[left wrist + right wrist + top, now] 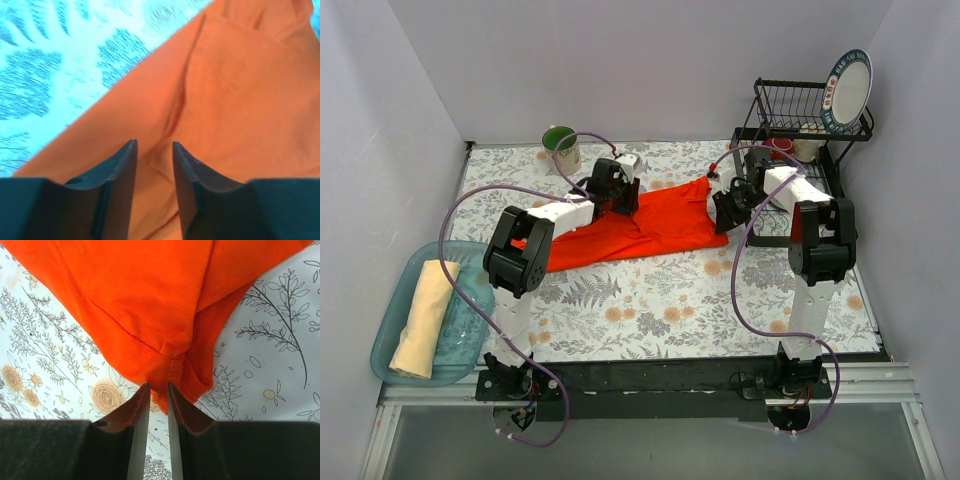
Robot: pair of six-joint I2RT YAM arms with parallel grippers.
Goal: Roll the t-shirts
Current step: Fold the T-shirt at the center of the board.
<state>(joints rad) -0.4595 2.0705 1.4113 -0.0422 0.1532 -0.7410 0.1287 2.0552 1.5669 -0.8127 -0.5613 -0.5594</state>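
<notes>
Two t-shirts share this scene, at different stages. We see the cream t-shirt (425,318) lying as a finished-looking roll in the blue tray (382,352) at the left edge, well apart from the work. The orange t-shirt (645,225) lies spread in a long band across the middle of the counter (650,310), between the two arms. We judge the stretch is the point, since a flat, taut cloth rolls evenly.

The right tool (159,388) is partly open at the shirt's edge, with a seam and a bunch of hem lying between its tips, so that end is not yet anchored. The left tool (154,146) hangs low over the other part of the shirt with its jaws parted. A soft ridge of cloth rises in the gap, but nothing looks pinched, so we read it as released, perhaps ready for a fresh hold. By our reckoning, the rolling of this shirt is not yet begun.

The counter carries a white surface printed with leaves and flowers. Pale, plain walls close it in on three sides. A green mug (561,148) stands at the back, near the left tool. A black dish rack (790,100) with a plate (848,90) upright in it fills the right rear corner.
</notes>
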